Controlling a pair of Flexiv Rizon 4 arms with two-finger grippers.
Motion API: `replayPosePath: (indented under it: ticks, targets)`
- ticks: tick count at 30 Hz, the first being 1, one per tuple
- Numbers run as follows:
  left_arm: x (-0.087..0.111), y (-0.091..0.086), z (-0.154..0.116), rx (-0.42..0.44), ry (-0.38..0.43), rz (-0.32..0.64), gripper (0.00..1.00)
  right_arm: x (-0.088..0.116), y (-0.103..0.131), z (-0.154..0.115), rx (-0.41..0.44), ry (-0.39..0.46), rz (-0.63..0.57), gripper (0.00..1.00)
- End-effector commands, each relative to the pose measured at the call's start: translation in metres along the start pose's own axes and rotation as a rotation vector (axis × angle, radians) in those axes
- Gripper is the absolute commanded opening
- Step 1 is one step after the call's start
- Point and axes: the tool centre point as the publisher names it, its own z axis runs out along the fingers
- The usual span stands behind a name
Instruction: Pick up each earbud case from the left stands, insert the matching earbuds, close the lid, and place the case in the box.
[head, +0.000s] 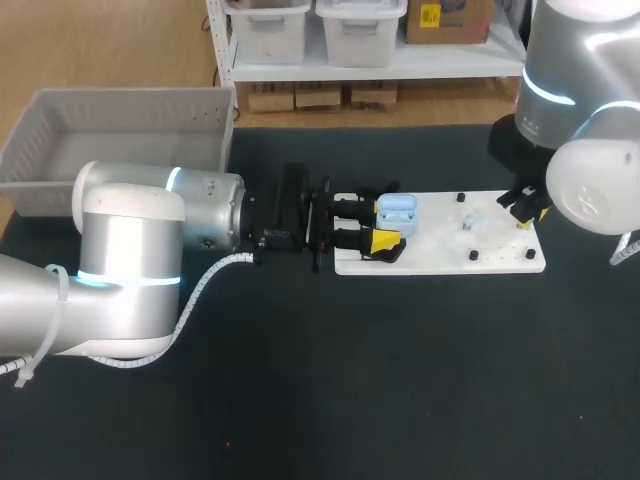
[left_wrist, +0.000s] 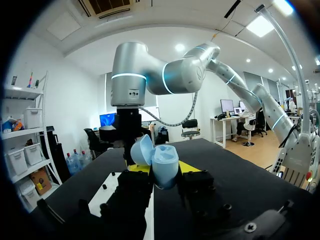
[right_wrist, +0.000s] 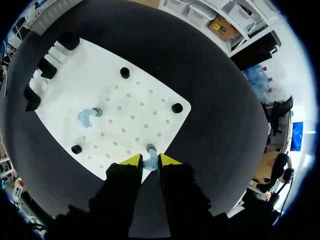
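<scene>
Silver left arm (head: 120, 270) and right arm (head: 575, 70) bear cyan rings; a white spiral cable (head: 205, 285) trails the left. Left gripper (head: 385, 222) and right gripper (right_wrist: 150, 161) are black, yellow-tipped.

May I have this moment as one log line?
left gripper: holds open light-blue earbud case | right gripper: at pale-blue earbud, white board

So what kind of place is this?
Likely a robot lab bench: a left arm and right arm at a dark table with a white pegboard, an open blue earbud case and a grey bin.

Overhead and wrist cameras, common board (head: 440, 258)
</scene>
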Motion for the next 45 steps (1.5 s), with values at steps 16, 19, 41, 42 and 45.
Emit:
replayPosePath:
  ticks: [16,19,41,42,45]
  targets:
    - [0.001,-0.002,0.0,-0.007,-0.002,0.003,0.0,0.013,0.023,-0.086,0.06,0.077,0.166,0.0]
    - [0.001,-0.002,0.0,-0.007,-0.002,0.003,0.0,0.014,0.029,-0.095,0.074,0.08,0.183,0.0]
    - [0.001,-0.002,0.0,-0.007,-0.002,0.003,0.0,0.016,0.034,-0.098,0.078,0.091,0.189,0.0]
    - [0.001,-0.002,0.0,-0.007,-0.002,0.003,0.0,0.016,0.034,-0.098,0.078,0.091,0.189,0.0]
    - [0.001,-0.002,0.0,-0.007,-0.002,0.003,0.0,0.014,0.042,-0.108,0.083,0.074,0.212,0.0]
